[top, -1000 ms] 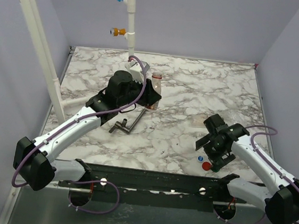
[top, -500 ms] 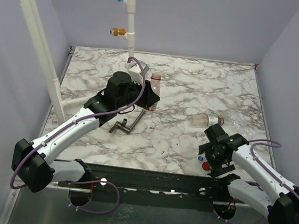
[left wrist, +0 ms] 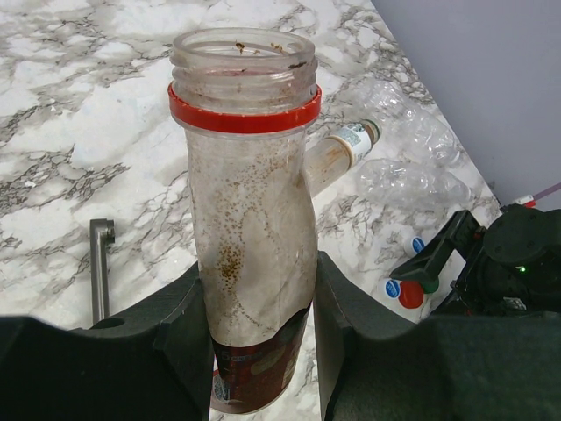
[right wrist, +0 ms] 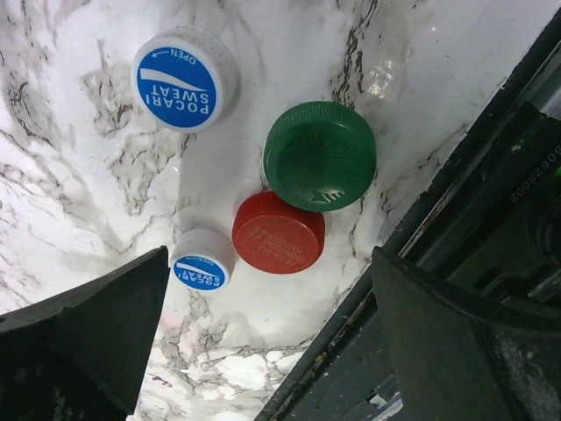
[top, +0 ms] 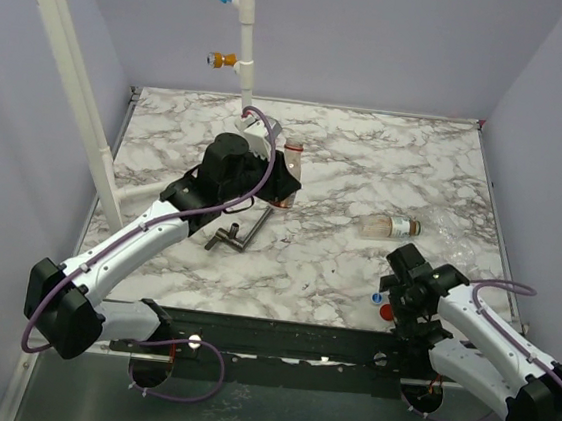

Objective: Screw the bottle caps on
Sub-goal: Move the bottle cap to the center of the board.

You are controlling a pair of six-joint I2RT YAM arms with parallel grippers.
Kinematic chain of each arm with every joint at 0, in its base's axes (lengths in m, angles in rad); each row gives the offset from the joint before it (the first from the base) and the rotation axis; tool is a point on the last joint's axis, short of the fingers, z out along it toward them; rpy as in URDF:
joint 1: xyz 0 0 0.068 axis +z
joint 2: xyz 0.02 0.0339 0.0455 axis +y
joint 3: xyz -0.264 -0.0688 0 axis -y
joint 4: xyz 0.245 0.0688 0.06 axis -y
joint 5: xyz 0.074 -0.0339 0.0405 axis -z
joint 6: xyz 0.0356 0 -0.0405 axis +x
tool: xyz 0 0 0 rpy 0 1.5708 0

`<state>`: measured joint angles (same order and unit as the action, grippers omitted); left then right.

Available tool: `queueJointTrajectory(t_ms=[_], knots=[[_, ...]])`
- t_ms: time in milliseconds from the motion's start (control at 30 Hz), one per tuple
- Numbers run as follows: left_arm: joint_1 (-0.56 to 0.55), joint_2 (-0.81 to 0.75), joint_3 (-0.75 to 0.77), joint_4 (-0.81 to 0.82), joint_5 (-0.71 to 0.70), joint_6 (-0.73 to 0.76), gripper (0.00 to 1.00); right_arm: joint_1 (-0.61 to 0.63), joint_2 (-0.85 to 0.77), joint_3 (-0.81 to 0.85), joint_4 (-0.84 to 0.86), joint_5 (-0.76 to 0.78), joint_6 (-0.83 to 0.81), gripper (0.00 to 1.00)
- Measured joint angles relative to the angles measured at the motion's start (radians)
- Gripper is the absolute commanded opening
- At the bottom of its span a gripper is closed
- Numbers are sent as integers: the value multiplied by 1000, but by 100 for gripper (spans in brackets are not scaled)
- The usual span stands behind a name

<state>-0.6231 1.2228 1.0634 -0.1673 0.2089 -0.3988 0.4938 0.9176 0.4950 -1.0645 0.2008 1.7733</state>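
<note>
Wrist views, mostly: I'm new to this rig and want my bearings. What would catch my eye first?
The left gripper clamps an upright, uncapped clear bottle with a red neck ring, mid-table. The right gripper hangs open over four loose caps at the near edge: a green cap, a red cap and two Pocari Sweat caps. A second bottle lies on its side farther back.

1. left arm (top: 132, 240) and right arm (top: 495, 329): white shells, black joints, bulky black shoulders.
2. a thin purple cable (top: 269, 154) loops along each arm.
3. left gripper (left wrist: 256, 289) and right gripper (right wrist: 270, 263): matte black, with broad blocky fingers.
4. a small green light (left wrist: 519, 268) glows on the right arm's black wrist.
</note>
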Motion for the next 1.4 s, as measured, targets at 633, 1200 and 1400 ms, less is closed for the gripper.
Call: queueJointTrajectory(t_ms=[633, 1200, 1400], knots=[[0, 23, 25, -3, 3, 1, 0, 0, -3, -46, 83, 30, 15, 54], [0, 23, 25, -9, 13, 1, 0, 0, 362, 170, 350, 91, -415, 55], [0, 23, 21, -7, 34, 8, 0, 0, 381, 225, 351, 93, -514, 73]])
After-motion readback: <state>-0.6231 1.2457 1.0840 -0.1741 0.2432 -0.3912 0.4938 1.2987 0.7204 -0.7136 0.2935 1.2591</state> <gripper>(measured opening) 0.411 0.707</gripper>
